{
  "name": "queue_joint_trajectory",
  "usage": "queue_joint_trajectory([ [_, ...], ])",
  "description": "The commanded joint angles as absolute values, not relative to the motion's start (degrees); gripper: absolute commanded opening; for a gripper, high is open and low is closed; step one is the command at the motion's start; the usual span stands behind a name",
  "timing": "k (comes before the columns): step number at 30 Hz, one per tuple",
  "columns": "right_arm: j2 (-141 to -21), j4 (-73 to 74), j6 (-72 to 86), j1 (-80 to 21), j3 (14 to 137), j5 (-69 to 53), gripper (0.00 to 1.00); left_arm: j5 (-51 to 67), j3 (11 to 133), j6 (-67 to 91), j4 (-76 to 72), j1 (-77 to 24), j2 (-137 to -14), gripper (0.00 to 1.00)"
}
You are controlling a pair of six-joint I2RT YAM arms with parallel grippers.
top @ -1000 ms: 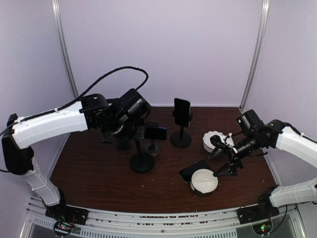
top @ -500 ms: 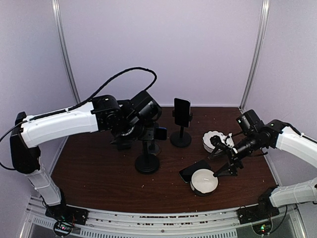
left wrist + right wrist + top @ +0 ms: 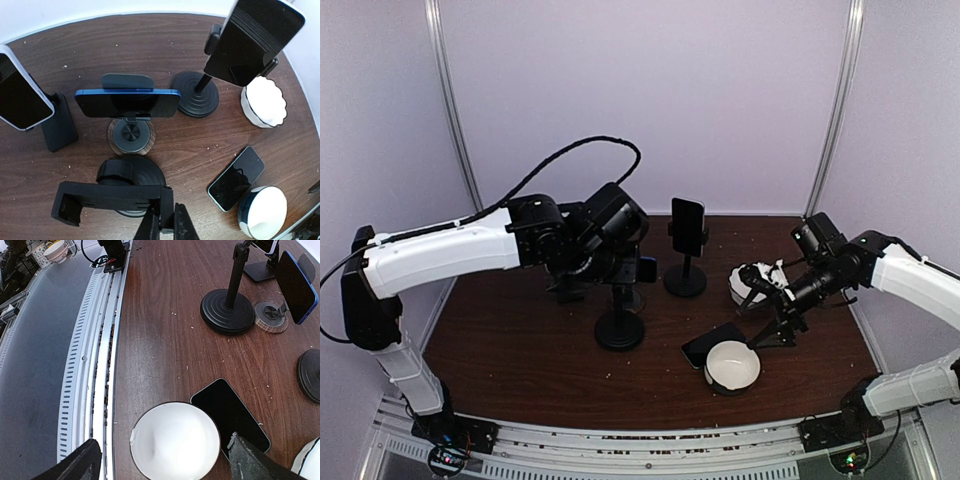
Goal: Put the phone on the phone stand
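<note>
Left wrist view: left gripper [image 3: 167, 225] clamped together on the empty phone stand [image 3: 112, 200] — a mounted blue phone [image 3: 127, 102] just behind. Phone [image 3: 230, 415] lies flat beside the white bowl [image 3: 175, 447] — right gripper [image 3: 162, 452] spread wide above both.

This is a robot lab test cell. Plain pale walls [image 3: 650, 100] meet at bare metal posts [image 3: 453, 100] and box in a dark wood surface [image 3: 510, 345]. Two white-and-black arms, left [image 3: 440, 250] and right [image 3: 920, 283], are bolted to a slotted metal rail [image 3: 650, 437] at its near edge. Lit circuit boards [image 3: 447, 459] sit by their bases. The surface carries props set out for trials: phones [image 3: 687, 225], stands [image 3: 619, 330] and white bowls [image 3: 732, 368].
</note>
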State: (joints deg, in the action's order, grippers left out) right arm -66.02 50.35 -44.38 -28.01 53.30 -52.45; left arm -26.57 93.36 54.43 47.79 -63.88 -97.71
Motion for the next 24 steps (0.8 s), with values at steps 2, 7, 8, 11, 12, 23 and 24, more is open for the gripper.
queue_joint_trajectory([
  [2,-67.76,53.1,-43.93,-28.48,55.39,-52.91,0.9,-31.27,93.48,55.52,47.29,-66.25,-95.51,0.0],
  [7,-67.31,52.09,-43.57,-28.5,54.58,-52.92,0.9,-32.19,93.66,56.23,47.99,-67.41,-95.67,0.0],
  [8,-67.4,52.19,-43.54,-28.48,54.72,-52.98,0.9,-31.72,93.87,56.27,48.01,-67.46,-95.89,0.0],
  [11,-67.72,52.58,-43.51,-28.56,54.88,-53.21,0.9,-30.47,94.08,56.81,48.15,-67.54,-96.5,0.0],
  [12,-67.78,52.7,-43.56,-28.56,54.86,-53.26,0.9,-30.67,94.19,56.78,48.19,-67.91,-96.43,0.0],
  [23,-70.17,52.53,-41.37,-28.83,56.74,-52.3,0.91,-29.62,93.52,54.62,46.64,-67.85,-96.66,0.33],
  [24,-70.97,52.97,-41.02,-28.83,57.63,-51.8,0.91,-29.28,93.52,54.13,46.59,-67.84,-96.48,0.37],
])
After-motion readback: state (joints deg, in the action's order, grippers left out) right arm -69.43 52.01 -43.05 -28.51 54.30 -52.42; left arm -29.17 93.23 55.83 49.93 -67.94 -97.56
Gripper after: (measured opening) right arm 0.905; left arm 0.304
